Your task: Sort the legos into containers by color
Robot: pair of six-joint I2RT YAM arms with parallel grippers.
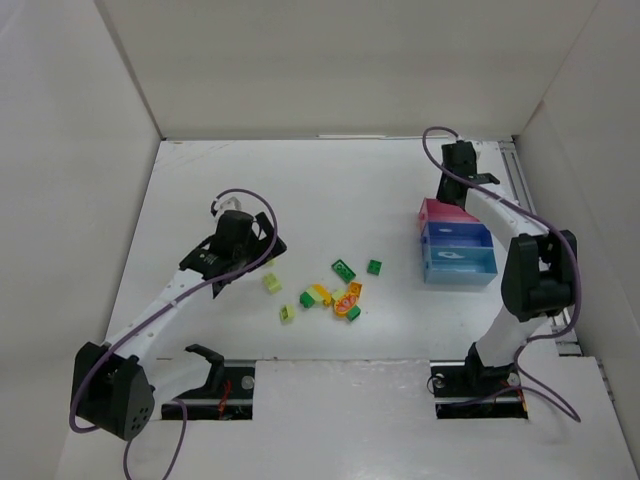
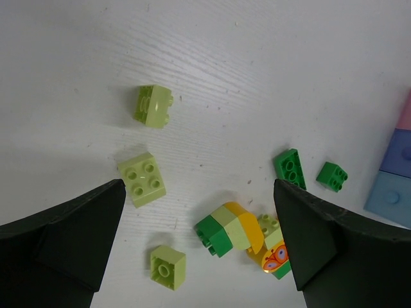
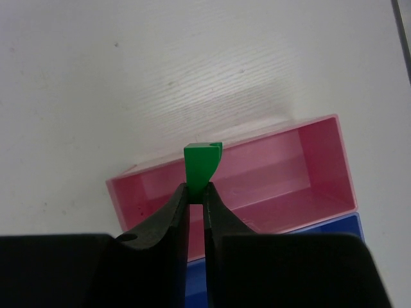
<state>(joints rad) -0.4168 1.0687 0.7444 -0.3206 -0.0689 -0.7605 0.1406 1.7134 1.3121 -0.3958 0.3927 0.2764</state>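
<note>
Legos (image 1: 347, 302) lie scattered mid-table in the top view, with the containers (image 1: 480, 262) to their right. My left wrist view shows my left gripper (image 2: 199, 186) spread wide over them. In my right wrist view, my right gripper (image 3: 196, 187) pinches a green brick (image 3: 200, 160) above the pink tray (image 3: 257, 151).

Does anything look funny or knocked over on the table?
One pale green brick lies tipped on its side, studs facing sideways; the square brick near it sits flat, studs up. Nothing looks broken.

White arm links (image 1: 165, 295), black joint housings (image 1: 540, 272), looping purple cables (image 1: 240, 192); matte black wedge-shaped fingers (image 2: 58, 244).
</note>
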